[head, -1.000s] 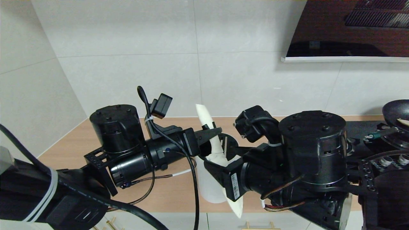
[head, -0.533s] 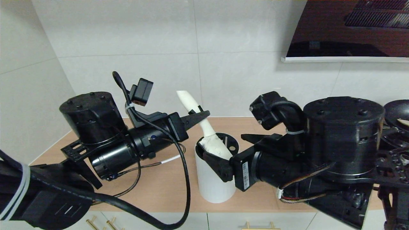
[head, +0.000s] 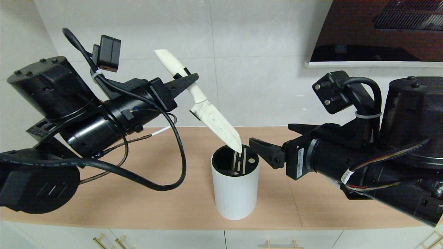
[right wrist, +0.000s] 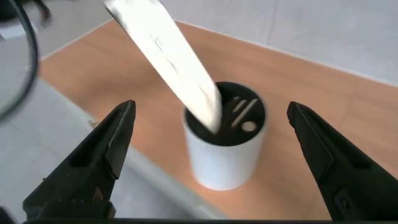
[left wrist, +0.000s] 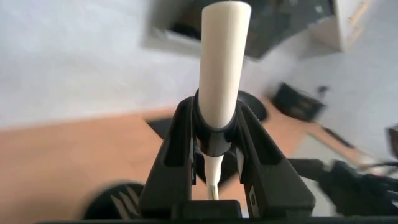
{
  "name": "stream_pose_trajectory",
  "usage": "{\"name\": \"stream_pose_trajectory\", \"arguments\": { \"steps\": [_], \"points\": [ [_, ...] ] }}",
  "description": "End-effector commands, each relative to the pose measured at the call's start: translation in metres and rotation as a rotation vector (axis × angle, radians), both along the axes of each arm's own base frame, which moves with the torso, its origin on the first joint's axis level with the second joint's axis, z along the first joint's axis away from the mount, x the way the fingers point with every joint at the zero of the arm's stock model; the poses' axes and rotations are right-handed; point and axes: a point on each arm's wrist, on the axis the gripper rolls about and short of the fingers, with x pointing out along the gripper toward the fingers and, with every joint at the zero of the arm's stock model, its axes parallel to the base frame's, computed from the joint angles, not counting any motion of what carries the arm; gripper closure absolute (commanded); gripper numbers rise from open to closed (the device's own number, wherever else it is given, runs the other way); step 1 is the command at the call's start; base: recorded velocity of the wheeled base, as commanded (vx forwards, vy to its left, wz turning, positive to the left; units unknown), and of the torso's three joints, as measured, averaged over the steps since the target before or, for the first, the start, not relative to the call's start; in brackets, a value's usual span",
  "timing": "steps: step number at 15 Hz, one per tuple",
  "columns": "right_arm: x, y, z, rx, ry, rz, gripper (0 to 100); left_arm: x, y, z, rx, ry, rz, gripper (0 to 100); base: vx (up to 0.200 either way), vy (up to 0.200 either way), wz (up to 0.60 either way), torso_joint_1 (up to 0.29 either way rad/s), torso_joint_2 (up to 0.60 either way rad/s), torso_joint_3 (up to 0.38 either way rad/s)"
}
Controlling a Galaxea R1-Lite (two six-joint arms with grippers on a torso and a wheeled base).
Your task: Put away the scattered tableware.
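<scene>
On the wooden counter [head: 138, 207] in the head view stands a white cylindrical holder [head: 235, 193] with a black slotted top. Above it, the left gripper [head: 185, 80] is clamped on the handle of a white knife [head: 211, 119], which slants down so its tip is at the holder's top by the slots; whether it touches cannot be told. Half a second earlier the blade sat low in the holder's mouth and the left arm was lower and closer in. It has since risen and swung out to the left, drawing the knife almost clear. The right gripper [head: 270, 135], which had a finger at the holder's rim, has pulled back to the right and sits just beside the holder, jaws spread and empty. A dark range hood [head: 373, 34] hangs on the tiled wall behind. In the left wrist view, the left gripper [left wrist: 214, 134] squeezes the knife [left wrist: 222, 62] near the middle of its handle, the butt pointing toward the camera. In the right wrist view, the right gripper [right wrist: 211, 111] stands wide apart on either side of the holder [right wrist: 224, 162] without touching it, and the knife [right wrist: 168, 56] blade angles down to the black top.
</scene>
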Motion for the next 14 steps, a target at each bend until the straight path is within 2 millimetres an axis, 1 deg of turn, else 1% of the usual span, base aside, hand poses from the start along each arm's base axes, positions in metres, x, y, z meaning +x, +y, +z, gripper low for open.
{"name": "stream_pose_trajectory", "arguments": {
  "steps": [1,4,5,6,9,12,14],
  "points": [
    [0.000,-0.002,0.000,0.000,-0.001,-0.005,0,-0.004,0.014,0.007,0.053,-0.075,0.061,100,0.000,0.000,0.00,0.000,0.00,0.000],
    [0.002,0.001,-0.003,-0.008,0.005,-0.008,0,-0.004,0.013,0.005,0.130,-0.154,0.090,100,0.000,0.000,0.00,0.000,0.00,0.000],
    [0.003,0.001,-0.003,-0.009,0.004,-0.017,0,0.002,0.010,-0.006,0.189,-0.207,0.111,100,0.000,0.000,0.00,0.000,0.00,0.000],
    [0.004,0.000,-0.003,-0.009,0.004,-0.020,0,0.004,0.008,-0.009,0.204,-0.221,0.114,100,0.000,0.000,0.00,0.000,0.00,0.000],
    [0.007,0.001,-0.005,-0.015,0.009,-0.031,0,0.007,-0.003,-0.022,0.238,-0.210,0.091,100,0.000,0.000,0.00,0.000,0.00,0.000],
    [0.010,0.002,-0.007,-0.021,0.014,-0.037,0,0.006,-0.010,-0.031,0.271,-0.204,0.085,100,0.000,0.000,0.00,0.000,0.00,0.000],
    [0.011,0.002,-0.008,-0.022,0.015,-0.038,0,0.004,-0.015,-0.041,0.306,-0.192,0.069,100,0.000,0.000,0.00,0.000,0.00,0.000]
  ]
}}
